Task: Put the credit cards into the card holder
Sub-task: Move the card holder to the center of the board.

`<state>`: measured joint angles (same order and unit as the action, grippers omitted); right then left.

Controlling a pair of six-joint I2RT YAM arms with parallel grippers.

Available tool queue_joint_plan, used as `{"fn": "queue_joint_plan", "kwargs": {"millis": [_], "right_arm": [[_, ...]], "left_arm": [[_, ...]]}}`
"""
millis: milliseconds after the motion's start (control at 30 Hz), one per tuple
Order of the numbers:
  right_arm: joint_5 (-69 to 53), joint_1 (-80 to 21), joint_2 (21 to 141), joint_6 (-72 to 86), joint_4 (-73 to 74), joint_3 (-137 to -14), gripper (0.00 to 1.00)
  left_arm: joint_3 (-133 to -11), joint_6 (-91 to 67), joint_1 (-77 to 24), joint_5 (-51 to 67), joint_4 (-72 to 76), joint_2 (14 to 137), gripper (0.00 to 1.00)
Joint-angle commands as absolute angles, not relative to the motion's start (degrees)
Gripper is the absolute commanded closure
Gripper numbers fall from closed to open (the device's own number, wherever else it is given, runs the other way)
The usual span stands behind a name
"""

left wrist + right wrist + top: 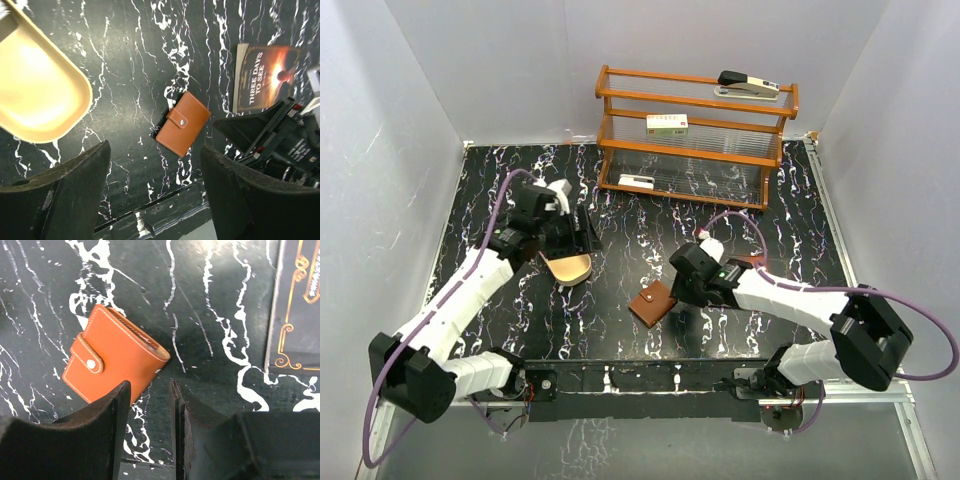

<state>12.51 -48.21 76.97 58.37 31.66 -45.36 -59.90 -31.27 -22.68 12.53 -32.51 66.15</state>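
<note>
The card holder (653, 303) lies flat on the black marbled tabletop (640, 225), near the middle and toward the near edge. It is folded shut, with its snap tab (87, 360) fastened. The right tool (149, 390) hangs just to the right of it, close above the tabletop. Its jaws are a narrow gap apart and hold nothing. Further right, partly under that arm, is a dark book (265, 77) with pale lettering. To the left, well apart from the card holder, the left tool (155, 165) hovers by a tan rounded tray (40, 95). Its jaws are spread wide and empty. No credit cards can be made out in any view, and the part of the tray that shows looks bare but for the edge of something flat, grey and dark.

This looks like the opening step: the card holder must be unsnapped and spread before any card can go in. The next move probably needs one tool to pin the card holder while the other lifts the tab. A light wallet on a smooth surface is likely to slide.
</note>
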Motion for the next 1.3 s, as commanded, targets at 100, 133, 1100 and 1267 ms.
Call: {"fn": "queue_joint_plan", "kwargs": {"millis": [100, 133, 1100, 1267], "right_arm": [[10.62, -47.20, 72.15, 68.37, 20.01, -38.07, 0.65], [10.07, -47.20, 72.49, 68.60, 19.49, -37.84, 0.65], [-1.04, -42.95, 84.58, 50.67, 6.70, -43.62, 0.65], [-4.03, -42.91, 80.14, 50.63, 6.92, -39.89, 0.66]], "left_arm": [[-61.88, -28.66, -32.28, 6.82, -28.01, 70.98, 0.31], [-61.57, -28.69, -33.28, 6.56, -27.43, 71.38, 0.31], [-55.34, -35.18, -43.51, 2.83, -19.35, 81.10, 0.39], [-57.68, -37.54, -45.74, 0.98, -21.48, 85.60, 0.42]]}}
